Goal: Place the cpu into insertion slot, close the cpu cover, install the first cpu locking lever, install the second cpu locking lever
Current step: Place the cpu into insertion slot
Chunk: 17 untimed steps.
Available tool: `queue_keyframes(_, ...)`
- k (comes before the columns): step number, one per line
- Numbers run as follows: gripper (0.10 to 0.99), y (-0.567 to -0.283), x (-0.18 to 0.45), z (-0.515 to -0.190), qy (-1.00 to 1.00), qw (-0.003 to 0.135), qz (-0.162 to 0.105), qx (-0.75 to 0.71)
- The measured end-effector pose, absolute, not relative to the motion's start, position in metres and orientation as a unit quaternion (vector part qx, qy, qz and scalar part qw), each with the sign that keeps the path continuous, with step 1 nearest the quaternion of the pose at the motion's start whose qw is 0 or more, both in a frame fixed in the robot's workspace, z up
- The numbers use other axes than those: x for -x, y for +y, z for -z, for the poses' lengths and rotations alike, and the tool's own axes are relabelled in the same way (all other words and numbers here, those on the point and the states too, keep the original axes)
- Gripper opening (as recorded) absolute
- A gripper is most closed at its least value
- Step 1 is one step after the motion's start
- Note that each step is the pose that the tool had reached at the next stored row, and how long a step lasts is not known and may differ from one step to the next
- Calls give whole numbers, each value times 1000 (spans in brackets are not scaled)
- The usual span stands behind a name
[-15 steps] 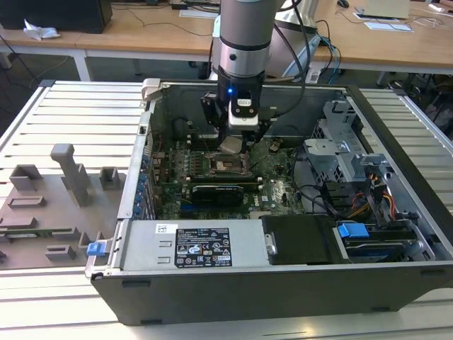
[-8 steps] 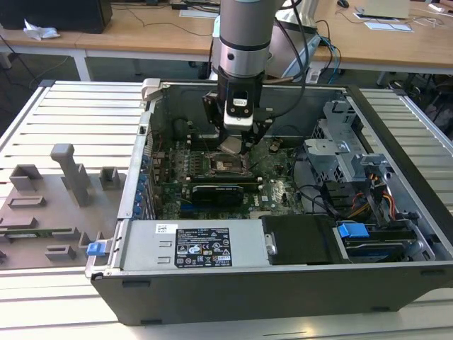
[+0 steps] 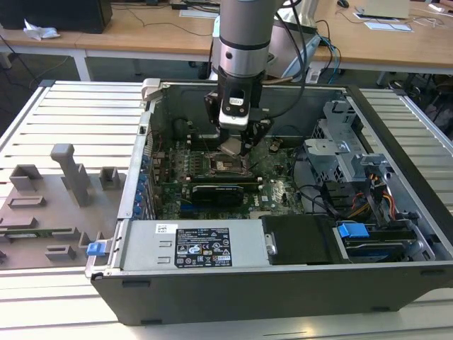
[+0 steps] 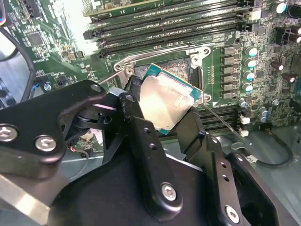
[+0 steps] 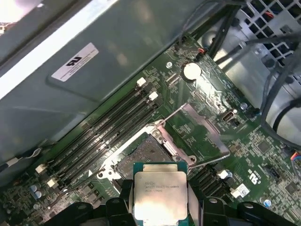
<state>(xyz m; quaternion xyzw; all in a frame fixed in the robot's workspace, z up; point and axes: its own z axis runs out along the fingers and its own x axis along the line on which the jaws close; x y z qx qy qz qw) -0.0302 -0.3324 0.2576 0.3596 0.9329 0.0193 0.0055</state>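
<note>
My gripper point(image 3: 237, 142) hangs inside the open computer case, shut on the cpu point(image 3: 231, 146), a small square chip with a pale metal top. In both wrist views the black fingers point(image 4: 133, 96) press the cpu point(image 4: 167, 101) from two opposite sides, and it is held tilted a little above the green board. Just beyond the cpu point(image 5: 160, 190) lies the insertion slot point(image 5: 143, 155), its dark centre bare. The cpu cover point(image 5: 200, 132) is swung open and rests beside the socket. Two thin wire levers point(image 4: 155, 51) stand released along the slot's edges.
Long black memory slots point(image 5: 108, 125) run beside the socket, and a coin battery point(image 5: 191, 70) sits past the cover. A drive cage with cables point(image 3: 347, 145) fills the case on the exterior view's right. The power supply point(image 3: 191, 244) lies in front. Grey fixtures point(image 3: 71, 177) stand on the table.
</note>
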Motion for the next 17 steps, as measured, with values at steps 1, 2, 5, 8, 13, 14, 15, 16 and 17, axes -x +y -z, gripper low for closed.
queue_keyframes(1, 545, -332, 30, -258, 932, 6, -18, -363)
queue_keyframes(2, 545, -332, 30, -258, 930, 6, -17, -366)
queue_keyframes(5, 545, -332, 30, -258, 924, 8, -14, -381)
queue_keyframes(8, 545, -332, 30, -258, 917, 9, -11, -399)
queue_keyframes(13, 545, -332, 30, -257, 906, 10, -9, -422)
queue_keyframes(14, 545, -332, 30, -257, 904, 10, -9, -427)
queue_keyframes(15, 545, -332, 30, -257, 902, 11, -9, -431)
queue_keyframes(16, 545, -332, 30, -257, 901, 11, -8, -433)
queue_keyframes(17, 545, -332, 30, -257, 900, 11, -8, -436)
